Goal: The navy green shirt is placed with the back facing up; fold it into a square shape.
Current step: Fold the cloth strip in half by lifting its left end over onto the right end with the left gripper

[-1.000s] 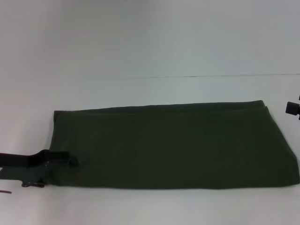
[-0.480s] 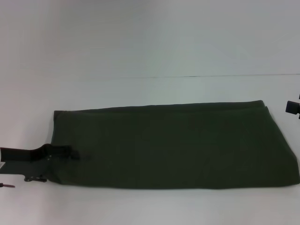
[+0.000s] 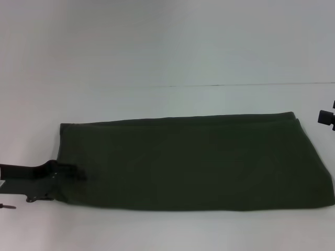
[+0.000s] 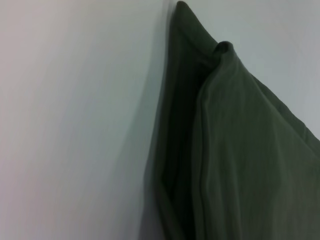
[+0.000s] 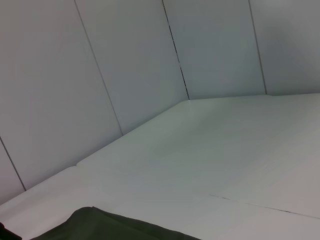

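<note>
At the near-left corner of the navy green shirt (image 3: 193,162), the left gripper (image 3: 78,173) lies low with its tips over the hem, though I cannot tell for certain how the jaws stand; that corner is probably the handle for folding the long band across itself toward a square. The shirt lies flat on the white table (image 3: 167,99), already narrowed into a long strip. The right gripper (image 3: 326,117) hangs just off the shirt's far-right corner, seemingly idle, its jaws impossible to read.

Right tool (image 3: 327,117) (mostly cropped) leaves its grip unreadable.
</note>
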Controlling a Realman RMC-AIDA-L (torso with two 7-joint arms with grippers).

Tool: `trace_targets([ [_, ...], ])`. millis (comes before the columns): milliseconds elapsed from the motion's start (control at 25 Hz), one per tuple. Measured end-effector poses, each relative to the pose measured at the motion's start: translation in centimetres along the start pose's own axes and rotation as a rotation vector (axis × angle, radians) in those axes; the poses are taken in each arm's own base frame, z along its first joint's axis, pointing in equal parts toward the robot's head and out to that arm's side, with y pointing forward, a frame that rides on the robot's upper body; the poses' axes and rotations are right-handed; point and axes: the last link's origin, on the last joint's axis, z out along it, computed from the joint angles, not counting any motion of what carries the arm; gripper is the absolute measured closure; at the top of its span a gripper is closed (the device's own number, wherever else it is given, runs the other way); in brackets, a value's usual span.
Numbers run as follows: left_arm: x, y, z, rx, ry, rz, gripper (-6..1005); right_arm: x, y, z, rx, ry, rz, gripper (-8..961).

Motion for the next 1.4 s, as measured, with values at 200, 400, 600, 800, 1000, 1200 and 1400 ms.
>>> trace_targets([
  [200,0.0,-0.1,0.0,0.001,0.0,-0.002,380,-0.1,0.0,0.1,-0.002,-0.001,-0.001,22],
  [400,0.0,-0.1,0.0,0.001,0.0,-0.002,465,-0.1,0.1,0.2,-0.011,0.003,-0.003,22],
  [600,0.0,0.0,0.0,0.003,-0.004,0.002,495,0.0,0.2,0.4,-0.02,0.017,-0.013,22],
  [800,-0.1,0.0,0.0,0.005,-0.007,0.006,511,0.4,1.3,0.6,-0.099,0.06,-0.078,22],
  [1000,-0.1,0.0,0.0,0.003,-0.01,0.007,527,0.8,2.2,0.1,-0.183,0.108,-0.17,22],
  [1200,-0.1,0.0,0.0,0.002,-0.012,0.008,625,0.9,2.7,-0.8,-0.228,0.108,-0.226,22],
  [1400,-0.1,0.1,0.0,0.001,-0.014,0.009,660,1.2,2.8,-1.0,-0.238,0.116,-0.238,22],
])
